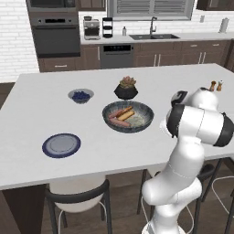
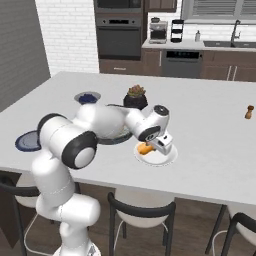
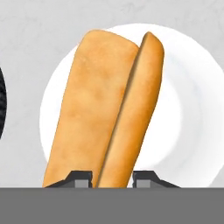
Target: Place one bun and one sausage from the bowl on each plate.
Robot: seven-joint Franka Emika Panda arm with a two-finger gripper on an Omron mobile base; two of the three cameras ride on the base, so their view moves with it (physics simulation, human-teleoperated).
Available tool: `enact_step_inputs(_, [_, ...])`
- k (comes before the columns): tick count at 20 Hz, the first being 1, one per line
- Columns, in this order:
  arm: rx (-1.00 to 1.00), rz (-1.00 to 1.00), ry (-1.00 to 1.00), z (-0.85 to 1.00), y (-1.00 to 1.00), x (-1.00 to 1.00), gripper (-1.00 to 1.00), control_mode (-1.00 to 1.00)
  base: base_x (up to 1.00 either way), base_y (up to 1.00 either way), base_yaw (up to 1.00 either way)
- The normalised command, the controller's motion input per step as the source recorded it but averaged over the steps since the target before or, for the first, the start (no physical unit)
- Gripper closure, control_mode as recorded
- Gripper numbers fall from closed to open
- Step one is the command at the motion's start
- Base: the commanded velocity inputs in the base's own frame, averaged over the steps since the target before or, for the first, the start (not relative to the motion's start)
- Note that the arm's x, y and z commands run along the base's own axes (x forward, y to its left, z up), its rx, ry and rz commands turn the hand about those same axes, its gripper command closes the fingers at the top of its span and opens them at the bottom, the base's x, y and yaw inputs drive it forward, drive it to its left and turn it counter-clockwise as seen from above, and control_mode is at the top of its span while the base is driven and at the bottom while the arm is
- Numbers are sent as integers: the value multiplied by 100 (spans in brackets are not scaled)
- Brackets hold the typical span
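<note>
My gripper (image 3: 112, 177) is shut on a long golden bun (image 3: 105, 109), which hangs just over the white plate (image 3: 188, 113). From the right base view, the bun (image 2: 145, 148) sits at the far-left part of the white plate (image 2: 164, 158), under the hand. The big bowl (image 1: 145, 109) in the counter's middle holds sausages (image 1: 119, 113) and another bun (image 1: 126, 115). Its dark rim (image 3: 2, 105) shows at the left edge of the hand view. The dark blue plate (image 1: 61, 145) lies bare at the front left.
A small bowl of blue berries (image 1: 81, 95) and a black plant pot (image 1: 126, 89) stand behind the big bowl. Two shakers (image 1: 215, 85) stand at the far right. Stools are tucked under the counter's near edge.
</note>
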Motion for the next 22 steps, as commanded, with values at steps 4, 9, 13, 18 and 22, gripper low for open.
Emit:
enact_step_inputs(4, [0,0,8,-40,-1,20,100,-100,0,0,0])
enact_step_inputs(9, [0,0,7,-26,0,19,-100,-100,0,0,0])
enact_step_inputs(13, [4,0,0,-4,-4,0,-100,-100,0,0,0])
enact_step_inputs(18, [2,0,0,8,4,-1,-100,-100,0,0,0])
enact_step_inputs(22, [0,0,-2,58,50,-12,-100,-100,0,0,0])
